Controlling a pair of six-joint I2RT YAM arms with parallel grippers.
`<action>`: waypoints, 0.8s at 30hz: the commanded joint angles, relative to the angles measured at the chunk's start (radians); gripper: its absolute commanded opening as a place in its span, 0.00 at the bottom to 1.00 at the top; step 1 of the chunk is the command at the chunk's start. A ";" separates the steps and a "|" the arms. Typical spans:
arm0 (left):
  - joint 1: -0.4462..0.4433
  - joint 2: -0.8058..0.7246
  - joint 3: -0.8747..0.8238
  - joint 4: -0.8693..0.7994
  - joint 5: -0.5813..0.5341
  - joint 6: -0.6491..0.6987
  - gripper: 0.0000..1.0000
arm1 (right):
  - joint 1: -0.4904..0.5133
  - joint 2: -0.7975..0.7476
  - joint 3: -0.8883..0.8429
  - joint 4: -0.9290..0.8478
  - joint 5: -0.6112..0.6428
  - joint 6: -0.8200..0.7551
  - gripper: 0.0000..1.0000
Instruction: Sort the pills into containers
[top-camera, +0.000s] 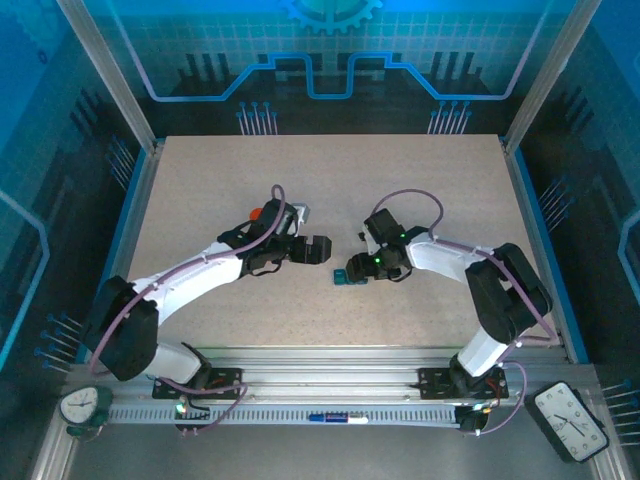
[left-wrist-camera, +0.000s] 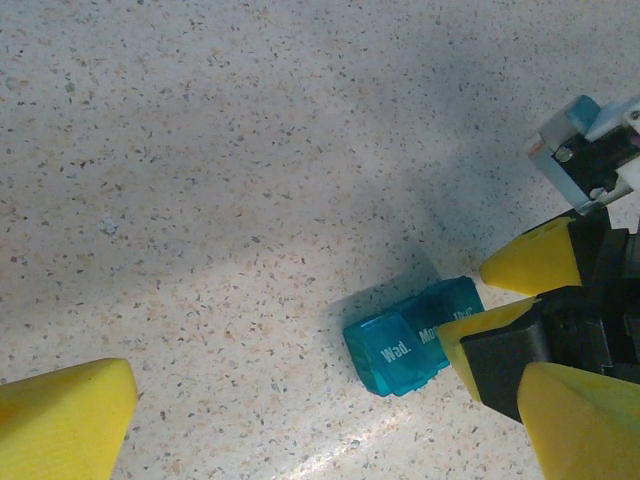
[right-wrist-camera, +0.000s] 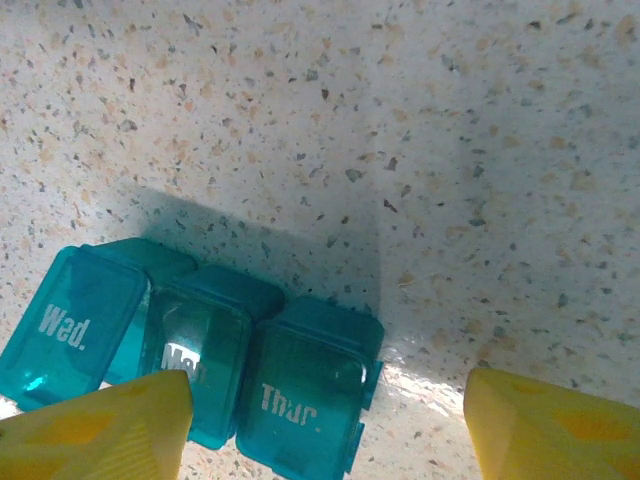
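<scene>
Closest to the right wrist lens are the yellow fingers (right-wrist-camera: 100, 425) of the right gripper (right-wrist-camera: 325, 425), standing partly apart. The one at 7 o'clock overlaps the front of the pill box (right-wrist-camera: 200, 330) and hides the lower half of its middle label. The one at 5 o'clock hangs over bare table (right-wrist-camera: 450, 120), clear of the pill box. Between them lies the compartment marked "Thur."; toward 9 o'clock come the half-hidden middle one and then "Wed.". Whether the near finger touches the plastic cannot be told.

Seen from the left wrist, the left gripper (left-wrist-camera: 325, 400) is spread wide with nothing but speckled surface between its fingers. The pill box lies at about 4 o'clock in this view, its far end covered by the right gripper's tips.

From above, the pill box sits just toward 6 o'clock of the table's middle, with the right gripper over it from 3 o'clock and the left gripper near it at 10 o'clock. An orange item (top-camera: 257, 213) peeks out farther toward 10 o'clock, mostly covered by the left arm (top-camera: 200, 270). Off the board, a clock (top-camera: 570, 420) lies at 5 o'clock, a dial gauge (top-camera: 85, 405) at 7 o'clock, and a pen (top-camera: 335, 417) on the rail (top-camera: 330, 372) at 6 o'clock.
</scene>
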 joint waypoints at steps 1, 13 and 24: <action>-0.001 0.012 -0.006 -0.027 -0.014 0.033 0.99 | 0.019 0.024 0.007 0.016 -0.018 0.009 0.73; -0.010 0.022 0.009 -0.091 -0.018 0.061 0.99 | 0.021 0.064 -0.008 0.001 0.007 0.013 0.72; -0.095 0.101 0.033 -0.188 -0.069 0.143 0.99 | 0.014 0.073 0.019 -0.011 -0.003 0.009 0.72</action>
